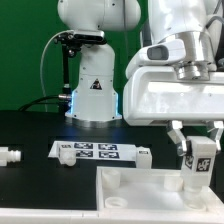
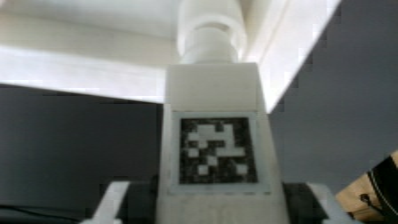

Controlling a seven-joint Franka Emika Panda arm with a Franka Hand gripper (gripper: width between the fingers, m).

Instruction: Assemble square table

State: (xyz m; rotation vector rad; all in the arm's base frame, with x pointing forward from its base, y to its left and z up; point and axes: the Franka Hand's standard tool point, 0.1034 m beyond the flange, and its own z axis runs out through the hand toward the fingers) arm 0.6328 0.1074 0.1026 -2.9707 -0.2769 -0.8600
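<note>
My gripper is shut on a white tagged leg and holds it upright over the right side of the white square tabletop, at the exterior view's lower right. In the wrist view the leg fills the middle between my gripper fingers, its tag facing the camera and its far end against the white tabletop. Raised corner sockets show on the panel.
The marker board lies on the black table left of the tabletop. A small white part sits at the exterior view's far left, another small white piece by the board's right end. The robot base stands behind.
</note>
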